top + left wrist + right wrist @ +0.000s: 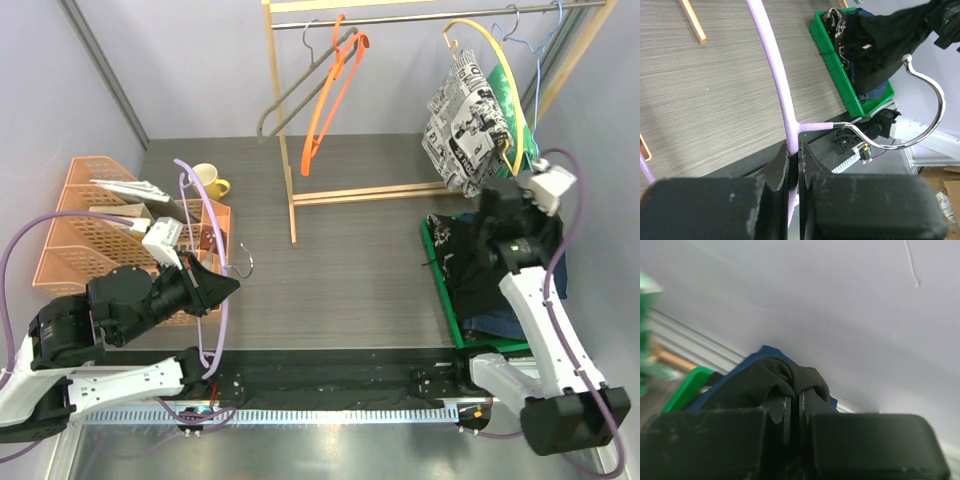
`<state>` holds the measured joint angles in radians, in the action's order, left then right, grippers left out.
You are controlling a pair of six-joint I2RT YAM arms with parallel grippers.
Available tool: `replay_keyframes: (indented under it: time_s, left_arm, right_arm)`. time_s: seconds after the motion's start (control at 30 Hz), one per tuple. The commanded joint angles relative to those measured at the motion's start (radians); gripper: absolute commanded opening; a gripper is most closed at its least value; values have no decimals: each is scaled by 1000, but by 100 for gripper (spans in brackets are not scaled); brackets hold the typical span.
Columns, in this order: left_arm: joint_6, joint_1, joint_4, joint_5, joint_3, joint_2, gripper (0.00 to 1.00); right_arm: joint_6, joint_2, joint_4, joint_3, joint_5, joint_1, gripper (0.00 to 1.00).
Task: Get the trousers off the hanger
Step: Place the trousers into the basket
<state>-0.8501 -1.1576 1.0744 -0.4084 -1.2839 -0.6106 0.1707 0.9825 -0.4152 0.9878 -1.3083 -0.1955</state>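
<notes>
Up top, the rack point(290, 200) carries newsprint trousers point(465, 125) on a yellow hanger point(497, 60) at upper right. Below them, the green bin point(447, 300) holds black trousers point(775, 380), pinched by the right gripper point(794, 412). Lower left, the left gripper point(794, 165) clamps shut on a lilac hanger point(775, 65).

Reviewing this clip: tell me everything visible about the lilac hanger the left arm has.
The lilac hanger is a slim, smooth, plastic-looking frame with a shiny metal hook emerging from a short lilac neck. It carries no garment. The left gripper is shut on the frame right beside that neck, and nothing else touches it. In the top view it stands roughly upright above the left side of the table, next to the orange baskets, with its hook pointing toward the table's middle.
</notes>
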Motion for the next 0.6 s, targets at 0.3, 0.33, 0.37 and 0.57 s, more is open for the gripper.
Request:
replay_keyframes:
  time_s: [0.3,0.33,0.37,0.57]
  left_arm:
    - [13,-4,-77,6,-12,-54,0]
    - [13,-4,-88,6,-5,-54,0]
    - [8,-4,-90,10,0,-52,0]
    - [11,-4,-102,23,8,-55,0]
  right_arm:
    - [300,105,44,-155,567,229,5]
    - [297,120,47,-159,578,231,8]
    - [291,130,49,-156,584,234,11]
    - [312,119,-68,-89,597,243,49]
